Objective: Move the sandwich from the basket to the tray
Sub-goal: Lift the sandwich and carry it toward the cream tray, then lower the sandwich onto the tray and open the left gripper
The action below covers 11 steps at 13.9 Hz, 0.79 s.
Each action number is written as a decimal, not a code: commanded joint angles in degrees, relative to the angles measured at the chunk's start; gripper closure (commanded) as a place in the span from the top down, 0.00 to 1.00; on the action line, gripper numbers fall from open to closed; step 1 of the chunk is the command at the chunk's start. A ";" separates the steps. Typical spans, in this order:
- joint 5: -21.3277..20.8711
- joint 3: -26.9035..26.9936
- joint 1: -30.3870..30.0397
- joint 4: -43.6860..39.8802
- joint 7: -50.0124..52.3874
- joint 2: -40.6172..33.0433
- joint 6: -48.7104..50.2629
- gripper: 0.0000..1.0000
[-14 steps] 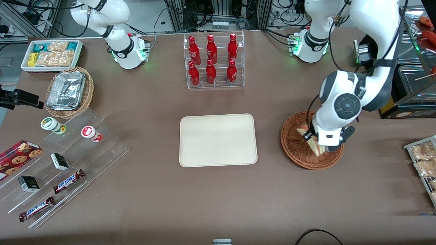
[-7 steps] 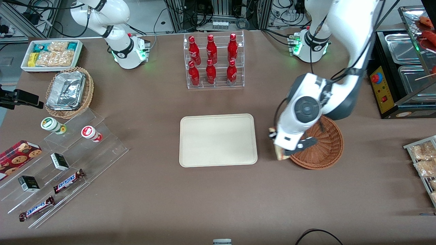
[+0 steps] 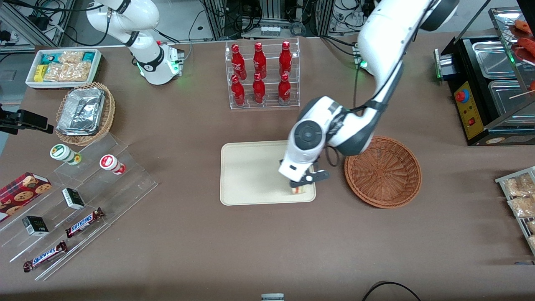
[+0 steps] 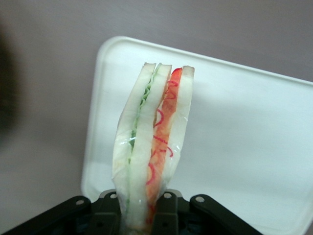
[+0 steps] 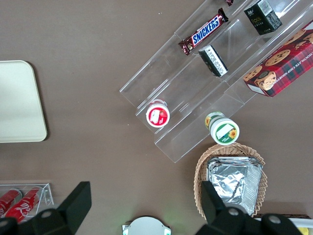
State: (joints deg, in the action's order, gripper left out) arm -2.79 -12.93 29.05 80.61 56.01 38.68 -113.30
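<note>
This is a robotics lab dressed up as a snack shop counter: two white robot arms (image 3: 146, 50) are bolted to a brown-covered table (image 3: 188, 242), with aluminium framing and bundled cables (image 3: 271, 16) at the edge farthest from the front camera. Shop-style stock is laid out on it: red soda bottles in a clear tiered rack (image 3: 261, 75), Snickers bars (image 3: 83, 222) and a cookie box (image 3: 23, 189) on clear acrylic steps, and a white bin of snack packets (image 3: 62, 67). At the working arm's end stands a hot-food counter unit with steel pans (image 3: 489, 54).
</note>
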 commanded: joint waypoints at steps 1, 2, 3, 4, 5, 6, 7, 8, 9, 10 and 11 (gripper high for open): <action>-0.29 0.72 4.24 -8.17 5.32 5.86 0.36 0.00; -0.46 0.89 5.47 -9.76 6.82 7.27 0.27 0.00; -0.64 1.07 6.70 -11.69 7.79 8.77 0.27 0.00; -1.42 0.98 7.33 -13.01 8.93 9.91 0.27 0.00; -1.78 0.98 8.03 -13.64 10.16 10.71 0.18 0.00; -1.96 0.98 8.91 -14.42 10.96 11.32 0.18 0.00; -2.05 0.98 9.44 -14.78 11.75 11.85 0.18 0.00; -2.13 1.07 9.88 -14.87 12.37 12.29 0.18 0.00; -2.48 1.07 10.23 -15.22 12.81 12.64 0.09 0.00; -3.27 1.07 10.23 -15.48 13.25 12.91 0.09 0.00; -3.89 1.07 10.32 -15.75 14.03 13.43 0.18 0.00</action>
State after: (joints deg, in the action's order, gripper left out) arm -5.00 -12.72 38.32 67.86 67.82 50.35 -113.69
